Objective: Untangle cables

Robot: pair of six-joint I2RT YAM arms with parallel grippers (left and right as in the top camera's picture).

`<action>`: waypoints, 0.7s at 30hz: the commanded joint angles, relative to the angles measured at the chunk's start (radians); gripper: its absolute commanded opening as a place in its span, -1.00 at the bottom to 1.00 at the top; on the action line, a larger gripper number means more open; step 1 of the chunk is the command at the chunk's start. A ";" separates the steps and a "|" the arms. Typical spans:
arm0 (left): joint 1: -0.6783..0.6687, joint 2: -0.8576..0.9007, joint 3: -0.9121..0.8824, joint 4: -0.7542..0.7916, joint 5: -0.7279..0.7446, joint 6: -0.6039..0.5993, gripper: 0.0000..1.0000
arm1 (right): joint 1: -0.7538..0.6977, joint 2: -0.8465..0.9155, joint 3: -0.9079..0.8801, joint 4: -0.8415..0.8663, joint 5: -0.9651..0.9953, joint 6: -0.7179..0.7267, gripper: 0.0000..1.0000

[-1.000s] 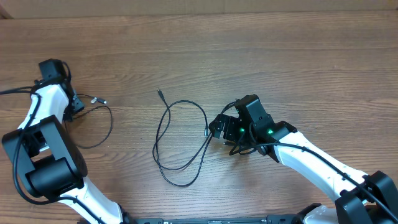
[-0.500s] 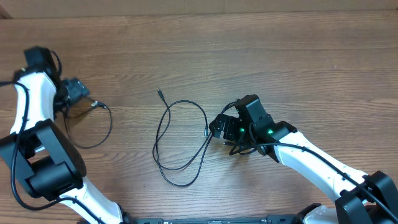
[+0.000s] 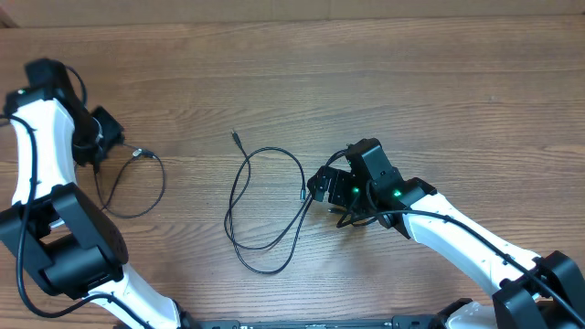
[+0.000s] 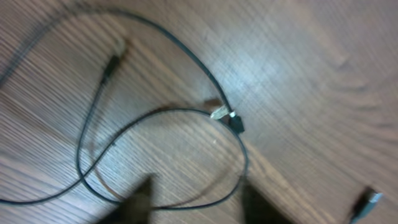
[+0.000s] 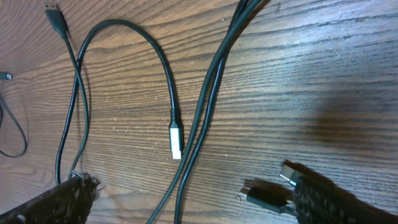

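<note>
Two thin black cables lie apart on the wooden table. The middle cable (image 3: 265,215) forms a long loop, one plug tip (image 3: 235,137) at the top and a silvery plug (image 5: 176,140) near my right gripper (image 3: 317,187). That gripper (image 5: 199,208) is open, and two strands of the middle cable run between its fingers on the table. The smaller left cable (image 3: 146,196) loops below my left gripper (image 3: 114,132). In the blurred left wrist view, the left gripper (image 4: 199,208) has its fingers apart, with a strand of the left cable (image 4: 186,206) lying between them and a silvery plug (image 4: 221,114) just ahead.
Two black plugs (image 5: 267,199) with silvery tips lie by the right finger. Another plug (image 4: 367,202) shows at the lower right of the left wrist view. The left arm's white links (image 3: 46,155) stand along the table's left side, and the table's far edge (image 3: 292,20) runs across the top.
My left arm has swung up and to the left, and its gripper now sits higher over the left cable. That cable's plug end shifted slightly. The right arm has not moved.
</note>
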State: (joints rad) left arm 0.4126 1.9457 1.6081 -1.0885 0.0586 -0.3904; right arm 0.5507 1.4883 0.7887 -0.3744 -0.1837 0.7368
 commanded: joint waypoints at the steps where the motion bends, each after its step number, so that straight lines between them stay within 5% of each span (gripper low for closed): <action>1: -0.043 -0.004 -0.142 0.071 0.024 0.000 -0.92 | 0.004 -0.005 -0.018 0.007 0.011 -0.003 1.00; 8: -0.076 -0.004 -0.312 0.196 0.020 0.002 -0.79 | 0.004 -0.005 -0.018 0.000 0.011 -0.003 1.00; 21: -0.073 -0.010 -0.323 0.074 0.185 0.100 -0.92 | 0.004 -0.005 -0.018 -0.001 0.011 -0.004 1.00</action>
State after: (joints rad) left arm 0.3359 1.9469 1.2884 -0.9932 0.1921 -0.3325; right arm 0.5507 1.4883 0.7887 -0.3786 -0.1787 0.7361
